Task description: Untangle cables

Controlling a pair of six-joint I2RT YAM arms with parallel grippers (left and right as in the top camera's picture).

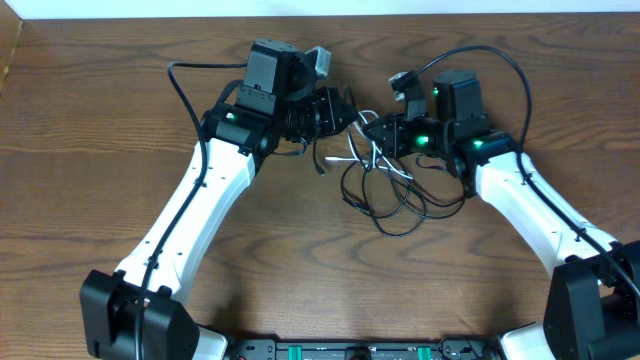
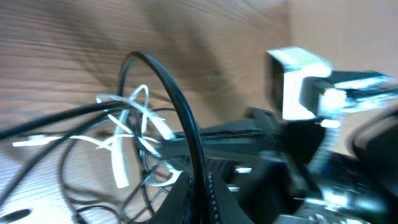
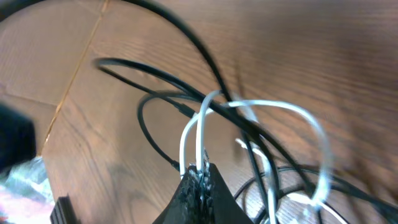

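A brown wood-grain desk [image 1: 90, 150] fills the overhead view, bordered by a pale strip along the top edge and a lighter tan patch in the upper left corner. Two white arms are seen reaching from the lower corners toward the upper centre: the left arm [image 1: 195, 205] and the right arm [image 1: 525, 200]. Just below and between their tips, at the upper centre of the frame, the black cables [image 1: 400, 205] are spread on the desk in overlapping loops, with the thinner white cable [image 1: 378, 160] tangled through their upper part. The left tool [image 1: 342, 110] is placed at the left edge of the tangle; in its blurred wrist view a black cable arches up from its fingers, but whether it is clamped cannot be told. The right tool [image 3: 199, 179] is closed, with two strands of the white cable pinched at its tip and looping above the black ones.
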